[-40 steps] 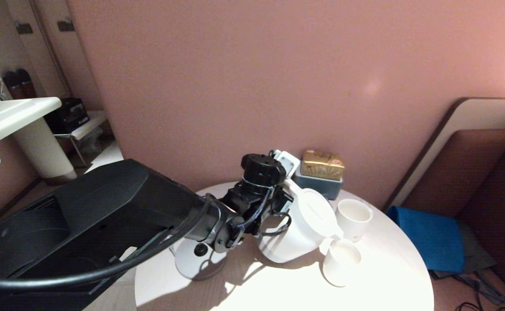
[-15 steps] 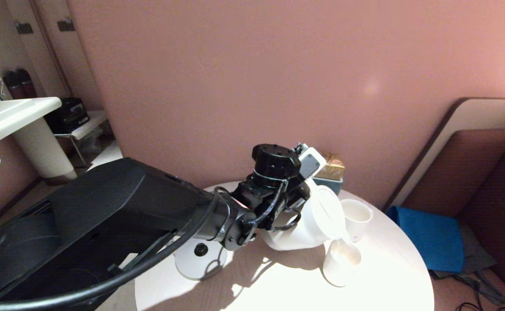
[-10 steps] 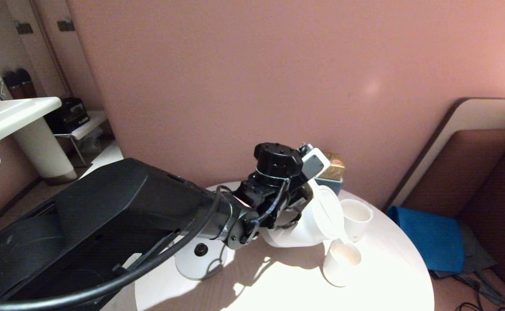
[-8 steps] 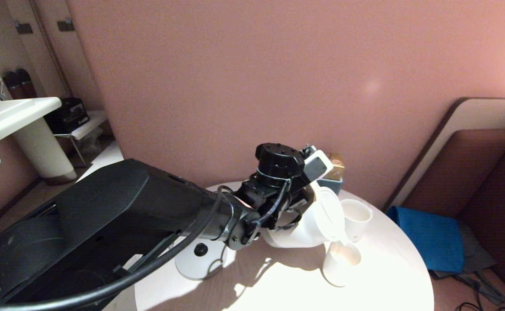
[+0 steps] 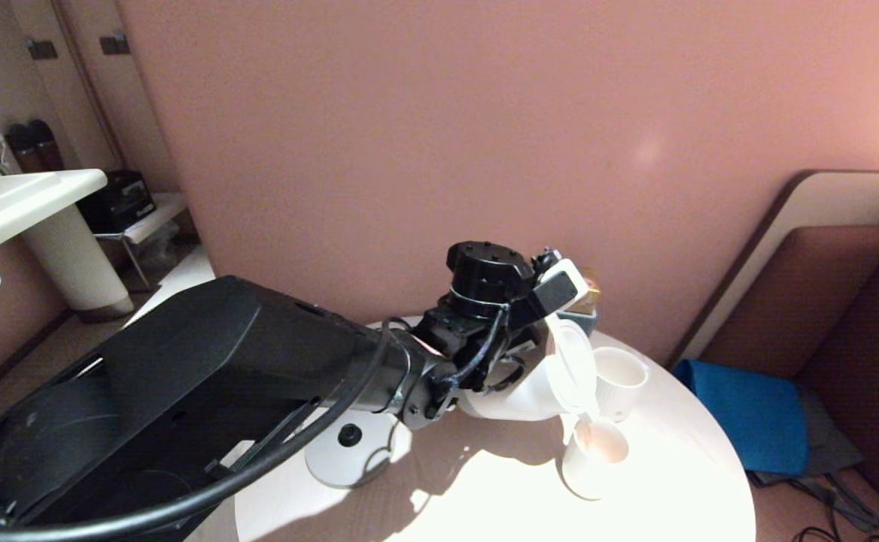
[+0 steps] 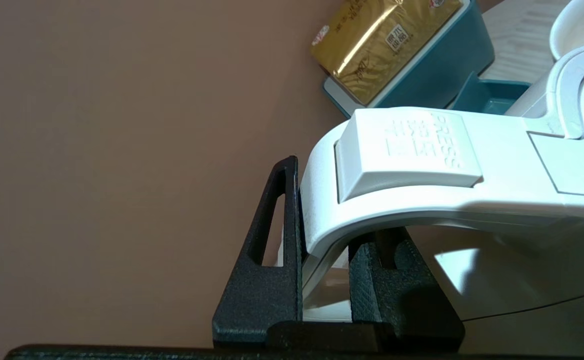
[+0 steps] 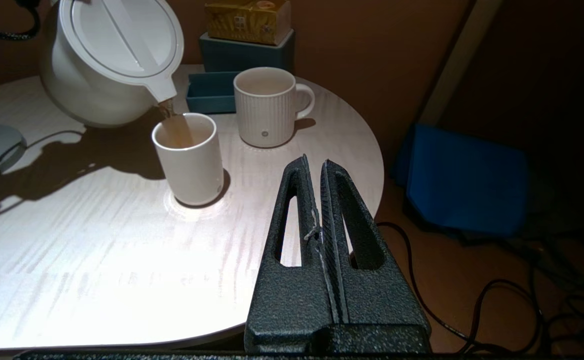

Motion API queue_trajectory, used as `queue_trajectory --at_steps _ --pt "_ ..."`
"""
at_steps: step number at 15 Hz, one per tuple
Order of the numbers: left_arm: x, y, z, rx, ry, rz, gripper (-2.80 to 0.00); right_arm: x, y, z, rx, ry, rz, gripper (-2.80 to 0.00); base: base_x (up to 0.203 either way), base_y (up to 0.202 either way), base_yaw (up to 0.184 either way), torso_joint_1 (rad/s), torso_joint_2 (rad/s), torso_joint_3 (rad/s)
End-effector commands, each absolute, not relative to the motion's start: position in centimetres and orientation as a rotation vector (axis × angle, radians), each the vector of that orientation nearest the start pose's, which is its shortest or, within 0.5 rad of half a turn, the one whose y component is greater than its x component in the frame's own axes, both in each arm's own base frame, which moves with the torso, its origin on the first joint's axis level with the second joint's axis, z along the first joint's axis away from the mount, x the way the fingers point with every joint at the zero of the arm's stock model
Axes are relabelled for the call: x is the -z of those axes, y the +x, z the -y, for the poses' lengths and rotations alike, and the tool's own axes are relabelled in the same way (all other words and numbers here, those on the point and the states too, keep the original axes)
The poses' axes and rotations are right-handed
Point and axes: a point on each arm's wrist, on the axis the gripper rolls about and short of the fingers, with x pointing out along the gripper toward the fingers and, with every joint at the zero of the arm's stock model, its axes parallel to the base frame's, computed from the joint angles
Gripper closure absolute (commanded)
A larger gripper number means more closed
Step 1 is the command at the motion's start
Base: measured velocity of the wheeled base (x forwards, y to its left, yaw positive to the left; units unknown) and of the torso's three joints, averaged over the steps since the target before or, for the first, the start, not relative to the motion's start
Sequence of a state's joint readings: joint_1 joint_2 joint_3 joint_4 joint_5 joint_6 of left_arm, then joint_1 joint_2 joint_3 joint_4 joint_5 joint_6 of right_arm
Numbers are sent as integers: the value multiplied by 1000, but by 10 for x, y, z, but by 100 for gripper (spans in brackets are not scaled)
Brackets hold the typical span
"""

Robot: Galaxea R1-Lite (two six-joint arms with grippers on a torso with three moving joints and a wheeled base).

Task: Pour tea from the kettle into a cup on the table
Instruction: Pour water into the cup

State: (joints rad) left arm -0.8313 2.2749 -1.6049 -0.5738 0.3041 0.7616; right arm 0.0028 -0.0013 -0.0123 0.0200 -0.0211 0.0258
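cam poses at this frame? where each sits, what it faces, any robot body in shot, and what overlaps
Head: high, facing forward and down at the table; left arm fills the foreground.
Left wrist: behind the left gripper, shut on the kettle handle, facing the wall.
Right wrist: low beside the table, behind the shut right gripper, facing kettle and cup.
Shared: kettle in all three; cup in head and right wrist.

Pink wall (image 5: 424,135), white basin (image 5: 10,203) left, brown padded seat (image 5: 853,301) right.
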Motion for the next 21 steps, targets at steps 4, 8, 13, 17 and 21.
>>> queue_trajectory --at_steps 4,8,13,17,21 --pt "-169 330 352 528 824 137 0 -77 -24 1 19 26 -7 0 0 0 0 0 0 0" --pt "-171 330 352 524 847 151 0 -77 -24 1 19 26 -7 0 0 0 0 0 0 0" --pt "-173 329 353 524 855 160 0 -77 -24 1 19 26 -7 0 0 0 0 0 0 0" --pt "-173 329 353 523 870 167 0 -77 -24 1 19 26 -7 0 0 0 0 0 0 0" --pt "-172 327 355 529 873 168 0 -77 -24 1 19 26 -7 0 0 0 0 0 0 0"
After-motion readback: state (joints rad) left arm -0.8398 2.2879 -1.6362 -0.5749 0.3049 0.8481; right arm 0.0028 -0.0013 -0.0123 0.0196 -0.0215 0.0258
